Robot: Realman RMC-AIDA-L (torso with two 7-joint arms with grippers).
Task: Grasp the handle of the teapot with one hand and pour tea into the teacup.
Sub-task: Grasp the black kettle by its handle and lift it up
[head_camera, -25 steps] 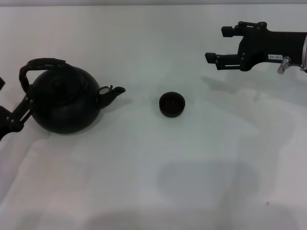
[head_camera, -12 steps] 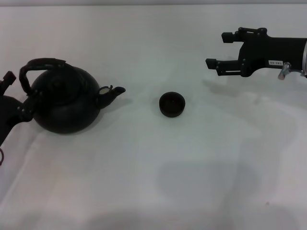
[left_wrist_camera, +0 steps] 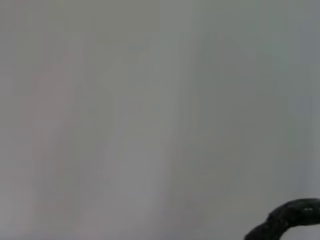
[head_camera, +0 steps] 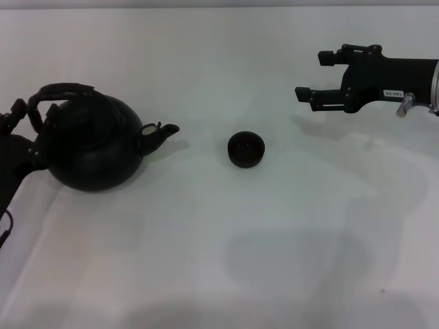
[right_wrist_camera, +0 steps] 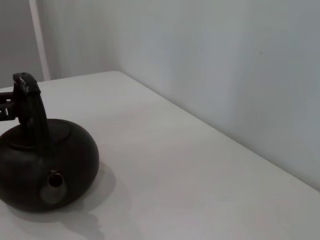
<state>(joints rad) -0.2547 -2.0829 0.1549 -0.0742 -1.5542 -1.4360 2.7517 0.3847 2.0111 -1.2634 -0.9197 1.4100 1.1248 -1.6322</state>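
Observation:
The black teapot (head_camera: 92, 147) stands at the table's left, its spout (head_camera: 162, 131) pointing right toward the teacup. Its rough hoop handle (head_camera: 60, 92) arches over the lid. The small dark teacup (head_camera: 245, 149) stands at the table's middle, apart from the spout. My left gripper (head_camera: 20, 133) is open at the far left edge, right beside the handle's left end, holding nothing. My right gripper (head_camera: 314, 74) is open and empty, hovering at the far right beyond the cup. The right wrist view shows the teapot (right_wrist_camera: 47, 165) and handle (right_wrist_camera: 31, 112). A bit of the handle (left_wrist_camera: 287, 220) shows in the left wrist view.
The white table (head_camera: 219, 260) stretches in front of the pot and cup. A pale wall (right_wrist_camera: 225, 65) rises behind the table's far edge.
My left gripper has moved in toward the handle's left end. My right gripper has barely shifted. Teapot and cup have not moved.

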